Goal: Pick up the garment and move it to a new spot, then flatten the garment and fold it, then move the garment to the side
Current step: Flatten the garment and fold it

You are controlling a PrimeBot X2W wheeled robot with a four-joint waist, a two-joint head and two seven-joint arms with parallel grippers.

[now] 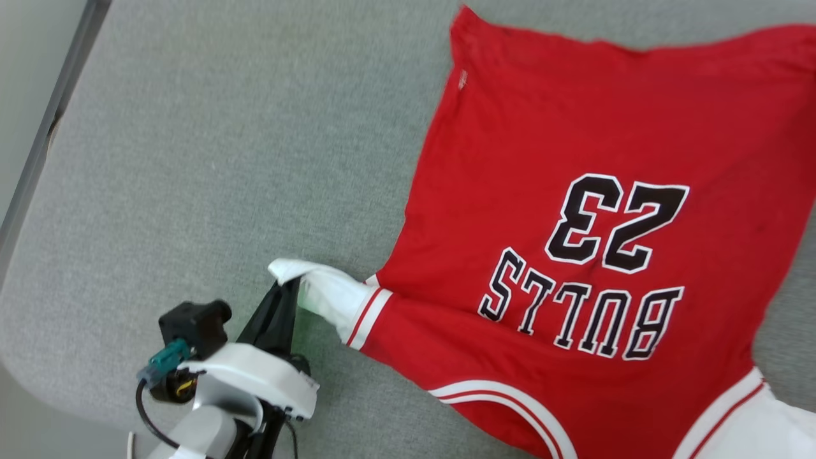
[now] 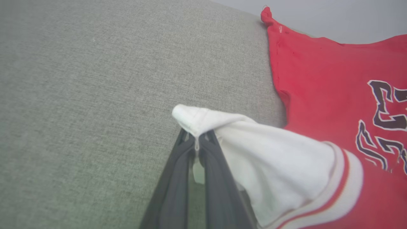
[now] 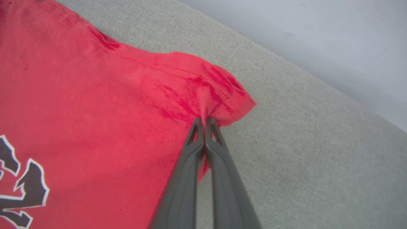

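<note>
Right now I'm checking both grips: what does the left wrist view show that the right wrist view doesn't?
Left wrist view: the left gripper shut on the tip of the white sleeve, striped trim behind it. Right wrist view: the right gripper shut on a red hem corner. Both: the red garment with black lettering, lying on the grey surface.

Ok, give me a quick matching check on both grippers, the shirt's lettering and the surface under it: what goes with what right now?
Column one:
1. left gripper
2. right gripper
3. lettering
4. padded surface

Column two:
A. grey
B. shut on a red corner of the garment
C. black with white edging
D. shut on the white sleeve tip

Pairs: 1-D, 2-B, 3-C, 4-A
</note>
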